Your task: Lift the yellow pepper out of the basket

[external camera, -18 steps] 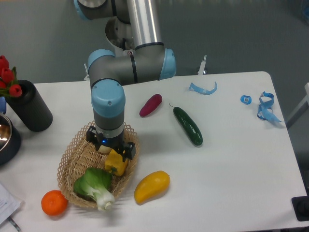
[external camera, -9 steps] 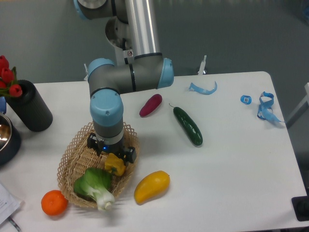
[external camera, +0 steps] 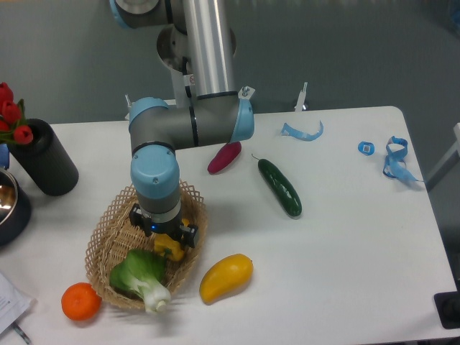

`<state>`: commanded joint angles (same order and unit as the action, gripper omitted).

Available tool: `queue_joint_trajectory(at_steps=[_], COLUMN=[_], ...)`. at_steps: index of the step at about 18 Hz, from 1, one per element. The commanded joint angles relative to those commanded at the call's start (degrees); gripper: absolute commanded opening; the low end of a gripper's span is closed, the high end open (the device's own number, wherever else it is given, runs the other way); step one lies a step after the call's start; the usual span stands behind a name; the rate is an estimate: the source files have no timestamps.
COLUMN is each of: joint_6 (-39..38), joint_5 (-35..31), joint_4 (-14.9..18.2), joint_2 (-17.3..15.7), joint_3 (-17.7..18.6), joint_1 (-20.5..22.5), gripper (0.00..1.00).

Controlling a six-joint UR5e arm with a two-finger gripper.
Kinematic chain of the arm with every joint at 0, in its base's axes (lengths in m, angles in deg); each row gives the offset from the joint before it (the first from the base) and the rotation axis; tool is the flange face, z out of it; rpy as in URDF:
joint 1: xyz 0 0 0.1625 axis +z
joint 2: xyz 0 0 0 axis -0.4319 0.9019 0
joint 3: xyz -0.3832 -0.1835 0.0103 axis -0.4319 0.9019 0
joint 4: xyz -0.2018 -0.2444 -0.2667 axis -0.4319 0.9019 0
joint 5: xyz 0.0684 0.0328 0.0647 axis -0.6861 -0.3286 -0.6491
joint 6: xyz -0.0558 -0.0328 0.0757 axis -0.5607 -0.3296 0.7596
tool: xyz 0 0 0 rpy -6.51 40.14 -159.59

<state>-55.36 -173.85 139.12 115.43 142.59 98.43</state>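
Observation:
The yellow pepper (external camera: 169,249) lies in the wicker basket (external camera: 100,248) at the front left of the table, and only its near lower part shows. My gripper (external camera: 164,232) points straight down right over it, low in the basket. Its black fingers (external camera: 189,233) stand apart on either side of the pepper, so it looks open. The wrist hides the fingertips and the top of the pepper, so I cannot tell whether they touch it.
A green leafy bok choy (external camera: 140,277) lies in the basket in front of the pepper. An orange (external camera: 80,300) and a yellow mango-shaped fruit (external camera: 226,277) lie beside the basket. A cucumber (external camera: 280,187) and a purple sweet potato (external camera: 224,156) lie further back. A black vase (external camera: 44,159) stands at the left.
My gripper has come down and slightly left over the pepper, and it covers more of the pepper than before. The pepper and the basket have not moved.

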Motion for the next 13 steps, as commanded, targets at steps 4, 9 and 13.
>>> queue_joint_trajectory(at_steps=[4,9,13], joint_6=[0.09,0.09,0.09], joint_5=[0.53,4.64,7.03], joint_4=[0.35,0.97,1.23], joint_2=[-1.49,-3.61,-5.71], joint_3=[-0.7,-3.16,-7.02], joint_1=[0.09,0.88,2.9], gripper=[0.15,0.14,0.14])
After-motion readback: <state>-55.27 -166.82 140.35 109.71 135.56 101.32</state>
